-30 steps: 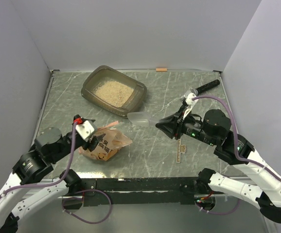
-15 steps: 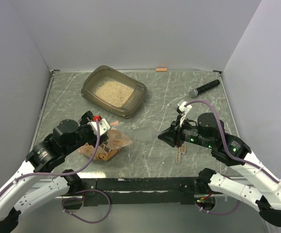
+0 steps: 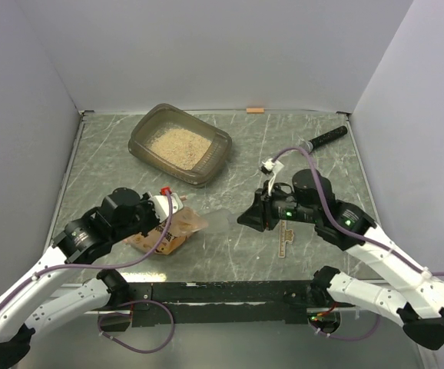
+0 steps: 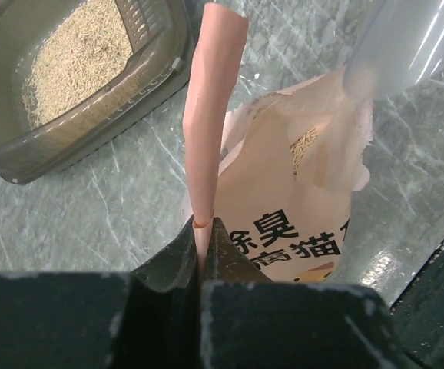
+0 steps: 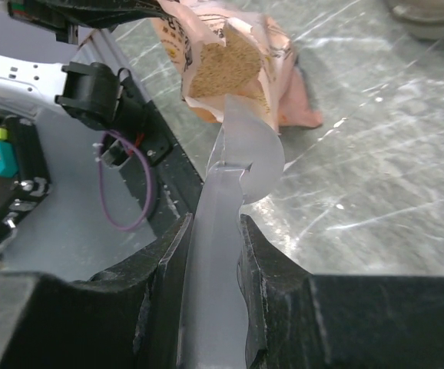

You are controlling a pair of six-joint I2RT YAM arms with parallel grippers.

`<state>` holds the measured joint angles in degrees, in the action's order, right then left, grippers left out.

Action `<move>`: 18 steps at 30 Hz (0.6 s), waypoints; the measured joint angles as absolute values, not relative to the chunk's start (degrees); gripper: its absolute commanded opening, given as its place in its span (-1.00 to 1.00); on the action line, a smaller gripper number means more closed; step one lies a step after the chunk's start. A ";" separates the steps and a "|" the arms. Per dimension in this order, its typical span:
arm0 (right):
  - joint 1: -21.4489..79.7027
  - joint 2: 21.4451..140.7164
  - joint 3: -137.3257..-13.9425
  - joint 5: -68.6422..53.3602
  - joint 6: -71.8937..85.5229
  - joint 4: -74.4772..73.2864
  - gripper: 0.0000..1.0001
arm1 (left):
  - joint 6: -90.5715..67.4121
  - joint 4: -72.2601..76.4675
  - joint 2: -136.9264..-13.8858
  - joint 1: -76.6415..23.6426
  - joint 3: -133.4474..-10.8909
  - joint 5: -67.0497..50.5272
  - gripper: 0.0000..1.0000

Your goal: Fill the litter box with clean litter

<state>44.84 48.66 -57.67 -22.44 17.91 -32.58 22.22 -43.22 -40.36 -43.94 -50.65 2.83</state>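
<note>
The litter box [image 3: 140, 147] stands at the back left with a layer of beige clean litter [image 3: 177, 144] in it; it also shows in the left wrist view as a litter box [image 4: 99, 134]. The orange-pink pouch [image 3: 173, 231] lies near the front left, its mouth open on granules [image 5: 223, 71]. My left gripper [image 3: 170, 204] is shut on the pouch's upright top flap [image 4: 207, 115]. My right gripper [image 5: 210, 250] is shut on the handle of a translucent scoop [image 5: 245, 157]. The scoop's bowl [image 3: 219, 220] sits at the pouch's mouth.
A black microphone-like stick [image 3: 325, 138] lies at the back right. A small wooden piece [image 3: 285, 240] lies under the right arm, and an orange tab [image 3: 255, 110] sits at the back edge. Grey walls close in three sides.
My left gripper came down onto the pouch and closed on its top flap. My right arm carried the scoop left and down to the pouch's mouth.
</note>
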 measured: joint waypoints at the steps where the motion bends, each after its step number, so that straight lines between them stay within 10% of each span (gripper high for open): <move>1: 44.82 49.76 -57.65 -23.09 18.50 -31.86 -1.00 | 21.82 -43.20 -39.97 -43.97 -50.48 2.83 -0.98; 18: 44.75 64.86 -58.22 -24.80 22.00 -22.00 -1.00 | 15.49 -40.03 -34.15 -43.97 -46.50 0.30 -0.98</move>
